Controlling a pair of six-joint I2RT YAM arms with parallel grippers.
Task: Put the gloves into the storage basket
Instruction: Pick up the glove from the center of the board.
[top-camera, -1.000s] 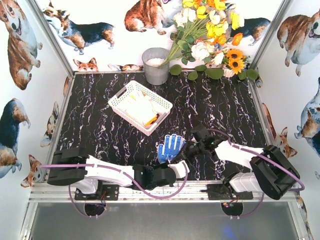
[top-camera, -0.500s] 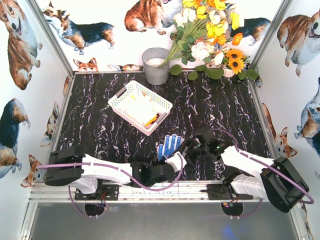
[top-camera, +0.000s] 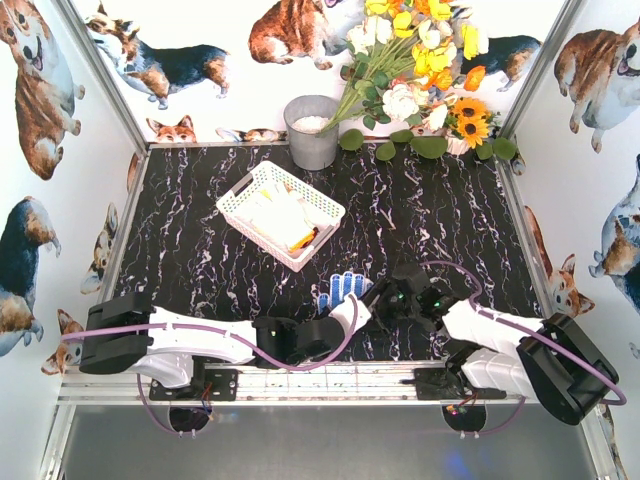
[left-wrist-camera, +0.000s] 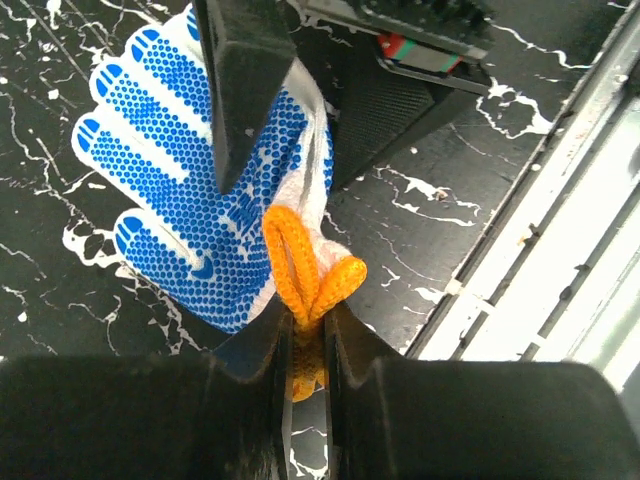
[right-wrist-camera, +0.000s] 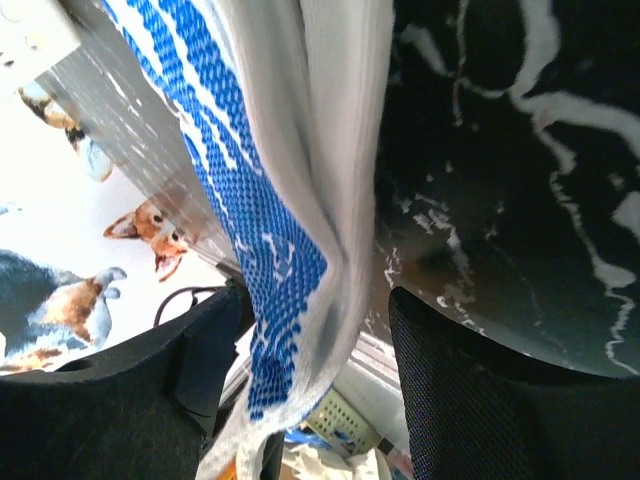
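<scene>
A white knit glove with a blue-dotted palm (top-camera: 343, 289) lies near the front middle of the table. My left gripper (top-camera: 352, 312) is shut on the orange loop at its cuff (left-wrist-camera: 305, 268), with the palm (left-wrist-camera: 190, 170) spread out beyond the fingers. My right gripper (top-camera: 385, 298) stands open beside the glove's right edge. The fabric (right-wrist-camera: 285, 230) hangs loose between its parted fingers (right-wrist-camera: 470, 390). The white lattice storage basket (top-camera: 232, 205) sits farther back and to the left. It holds cream gloves (top-camera: 278, 215) with orange trim.
A grey metal bucket (top-camera: 312, 130) stands at the back behind the basket. A bunch of flowers (top-camera: 420, 80) fills the back right corner. The metal frame rail (top-camera: 330, 385) runs along the near edge, just in front of both grippers.
My right gripper has opened and let go of the glove. The left gripper has kept its hold on the loop, and the glove now looks more bunched up.
</scene>
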